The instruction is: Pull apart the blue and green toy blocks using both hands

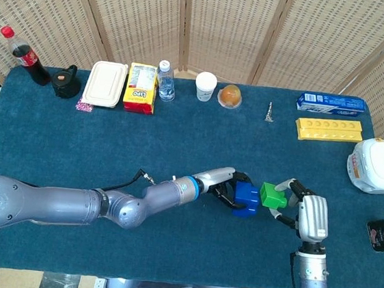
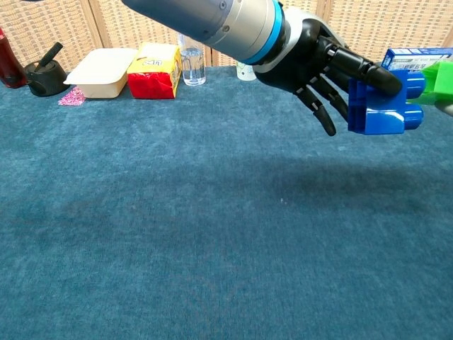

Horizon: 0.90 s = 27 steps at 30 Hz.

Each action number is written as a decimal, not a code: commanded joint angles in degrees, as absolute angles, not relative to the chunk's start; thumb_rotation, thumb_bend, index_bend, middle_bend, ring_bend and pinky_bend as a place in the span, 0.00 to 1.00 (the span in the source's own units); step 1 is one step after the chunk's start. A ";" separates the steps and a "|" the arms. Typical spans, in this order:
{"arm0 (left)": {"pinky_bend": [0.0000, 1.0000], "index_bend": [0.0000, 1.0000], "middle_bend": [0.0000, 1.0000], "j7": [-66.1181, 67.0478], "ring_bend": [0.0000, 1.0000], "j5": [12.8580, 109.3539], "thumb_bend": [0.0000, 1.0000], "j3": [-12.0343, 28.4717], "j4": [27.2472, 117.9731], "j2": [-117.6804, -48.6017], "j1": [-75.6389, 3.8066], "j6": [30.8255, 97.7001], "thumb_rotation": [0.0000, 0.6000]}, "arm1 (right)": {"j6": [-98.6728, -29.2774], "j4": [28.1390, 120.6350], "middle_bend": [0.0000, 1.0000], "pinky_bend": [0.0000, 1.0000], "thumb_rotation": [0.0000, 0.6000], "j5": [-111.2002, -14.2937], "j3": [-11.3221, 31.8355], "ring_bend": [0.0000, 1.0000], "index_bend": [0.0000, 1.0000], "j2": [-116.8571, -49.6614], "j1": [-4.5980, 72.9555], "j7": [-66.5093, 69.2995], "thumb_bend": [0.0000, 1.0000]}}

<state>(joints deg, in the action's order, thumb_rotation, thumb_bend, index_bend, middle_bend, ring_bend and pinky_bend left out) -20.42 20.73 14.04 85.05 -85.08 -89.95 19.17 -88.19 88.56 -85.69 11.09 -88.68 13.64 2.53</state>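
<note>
Blue block [image 1: 245, 196] pinched in left hand [image 1: 223, 187], green block [image 1: 270, 194] in right hand [image 1: 303, 212]; gap showing; best pull straight outward.

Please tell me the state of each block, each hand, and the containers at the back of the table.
Blue block: held by left hand, separated from green.
Green block: held by right hand.
Cola bottle: upright, capped.
Water bottle: upright, capped.
White lunch box: closed.
</note>
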 commanded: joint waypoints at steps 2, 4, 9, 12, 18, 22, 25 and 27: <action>0.44 0.55 0.37 -20.17 0.32 21.32 0.38 13.49 86.04 -84.19 -89.51 19.44 0.80 | -87.91 88.40 0.63 0.63 1.00 -85.13 11.29 0.71 0.67 -88.13 13.53 2.79 0.29; 0.44 0.55 0.37 -19.88 0.32 21.73 0.38 13.07 86.85 -83.42 -89.22 19.80 0.80 | -87.67 88.24 0.63 0.63 1.00 -84.74 11.37 0.71 0.67 -87.73 13.46 2.92 0.29; 0.44 0.55 0.37 -19.76 0.32 22.66 0.38 12.68 89.64 -81.22 -87.79 21.01 0.80 | -87.17 88.02 0.63 0.63 1.00 -83.96 11.41 0.71 0.67 -86.71 13.19 3.50 0.29; 0.44 0.55 0.37 -19.38 0.32 23.99 0.38 12.42 91.81 -79.65 -86.42 22.12 0.80 | -86.50 88.16 0.63 0.63 1.00 -83.68 11.17 0.70 0.67 -86.02 13.11 4.21 0.29; 0.44 0.55 0.37 -17.77 0.32 26.71 0.38 11.28 96.59 -76.41 -83.73 25.58 0.80 | -83.73 88.91 0.63 0.62 1.00 -82.97 10.15 0.70 0.67 -84.44 13.32 5.77 0.29; 0.44 0.55 0.37 -17.22 0.32 28.38 0.38 11.00 99.73 -74.20 -81.42 27.84 0.80 | -80.75 89.14 0.63 0.61 1.00 -82.09 9.06 0.69 0.67 -83.34 13.65 6.91 0.29; 0.44 0.55 0.37 -15.81 0.32 29.78 0.38 10.13 101.20 -73.10 -80.16 29.86 0.80 | -78.17 89.40 0.63 0.60 1.00 -81.30 8.33 0.68 0.67 -82.53 14.10 7.57 0.29; 0.44 0.55 0.37 -14.73 0.32 30.49 0.38 9.48 101.96 -72.71 -79.49 31.33 0.80 | -76.44 89.50 0.62 0.59 1.00 -80.68 7.99 0.67 0.67 -82.09 14.49 7.88 0.29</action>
<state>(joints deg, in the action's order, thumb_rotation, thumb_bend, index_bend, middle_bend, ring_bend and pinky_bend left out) -15.64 29.75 10.13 101.19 -73.26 -80.16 30.26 -77.82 89.31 -81.37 8.52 -82.68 14.06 7.41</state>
